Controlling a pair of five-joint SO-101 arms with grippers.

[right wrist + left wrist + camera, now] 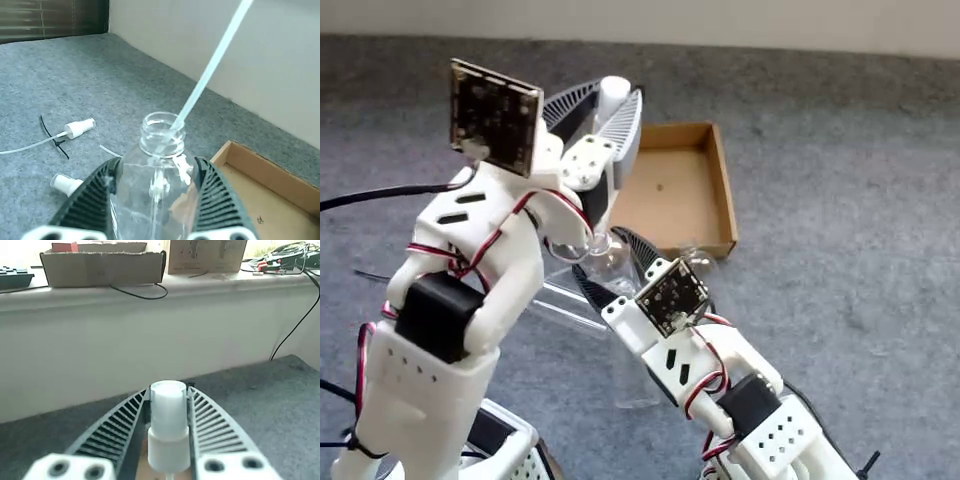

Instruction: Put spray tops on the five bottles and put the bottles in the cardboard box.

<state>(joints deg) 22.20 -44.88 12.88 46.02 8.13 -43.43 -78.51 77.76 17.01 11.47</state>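
The shallow brown cardboard box (724, 190) lies open on the grey carpet (840, 300) and, as far as its floor shows, holds no bottle, so I judge the task to be near its start: the first capping is under way, and the boxing and the other bottles are left. The clear round glass bottle (155, 185) stands upright just beside the near wall of the box, clamped by its body between the ribbed black fingers of the right gripper (159, 165), its neck uncapped. The white plastic spray top (169, 430) is above the bottle, by the box's far left corner, pinched at its collar by the jaws of the left gripper (169, 390), nozzle end up. Its thin translucent dip tube (210, 70) slants down and enters the bottle's mouth, but the collar is well apart from the neck, so lowering and seating remain. Two more white spray tops (80, 127) (65, 182) lie loose on the carpet, on the far side of the bottle from the box.
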